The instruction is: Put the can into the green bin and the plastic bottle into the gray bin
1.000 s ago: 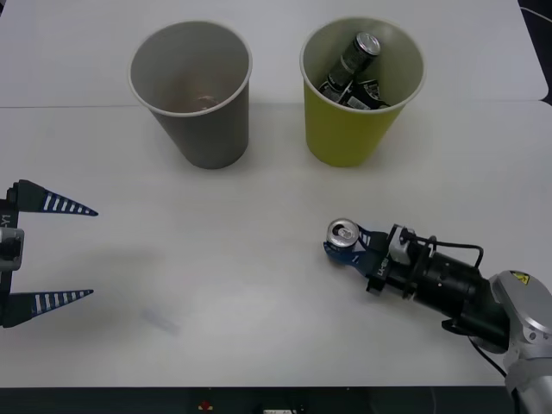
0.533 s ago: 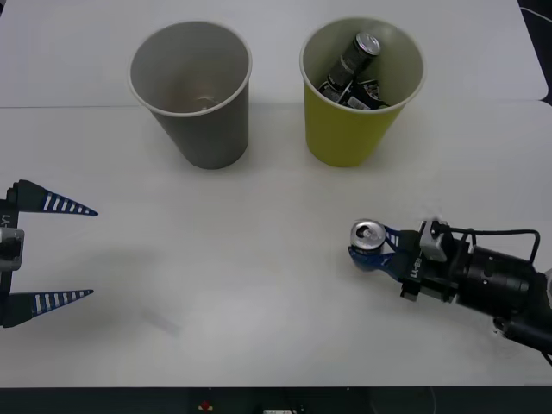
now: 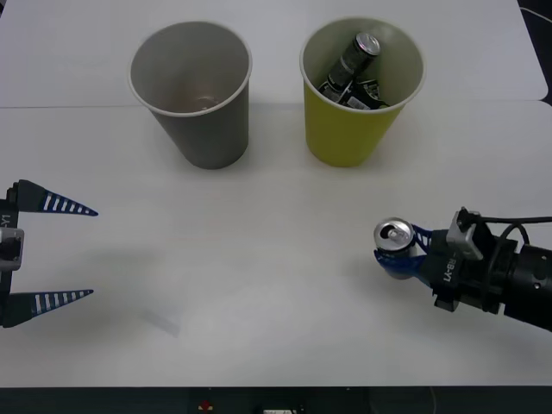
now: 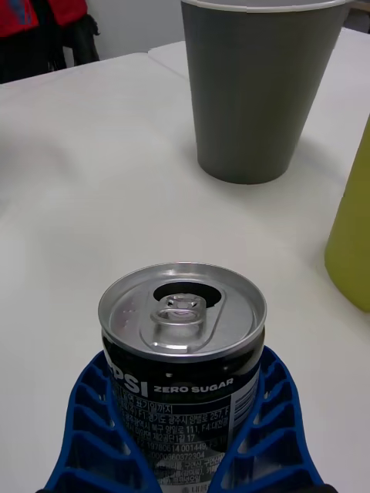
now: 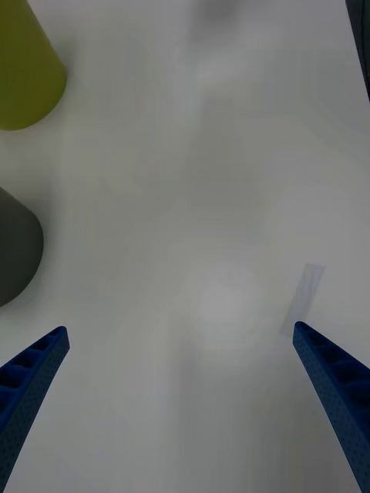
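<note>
Here my right claw is clamped on the can, near the green bin; my left claw waits, fingers apart, over the worktop.

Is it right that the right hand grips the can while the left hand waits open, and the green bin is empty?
Not quite: the green bin already holds darker cans, as the front view shows. The right hand does grip the can, and the left hand waits open.
</note>
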Robot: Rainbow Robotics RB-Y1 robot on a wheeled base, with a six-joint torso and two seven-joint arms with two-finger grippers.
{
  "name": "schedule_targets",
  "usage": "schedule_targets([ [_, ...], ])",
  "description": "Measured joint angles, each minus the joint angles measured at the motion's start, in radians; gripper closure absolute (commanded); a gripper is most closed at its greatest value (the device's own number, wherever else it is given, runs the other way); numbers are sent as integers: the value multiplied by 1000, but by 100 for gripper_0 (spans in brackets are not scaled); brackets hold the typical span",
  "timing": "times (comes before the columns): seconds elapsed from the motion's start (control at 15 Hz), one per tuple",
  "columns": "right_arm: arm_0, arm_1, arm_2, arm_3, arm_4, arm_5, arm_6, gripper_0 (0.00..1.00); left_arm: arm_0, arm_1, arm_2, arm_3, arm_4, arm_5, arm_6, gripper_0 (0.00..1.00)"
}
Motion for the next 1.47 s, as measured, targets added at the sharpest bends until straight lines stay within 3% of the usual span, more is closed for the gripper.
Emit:
schedule_targets([
  [0.47,-6,-1,-147,-310,146,-227,-321,100,0,0,0,0,0,0,0,0],
  [0.73,-27,-6,-182,-451,223,-308,-486,100,0,0,0,0,0,0,0,0],
  [1.13,-110,-197,-171,-484,227,-310,-731,100,0,0,0,0,0,0,0,0],
  [1.47,-309,-253,-143,-420,233,-310,-882,100,0,0,0,0,0,0,0,0],
])
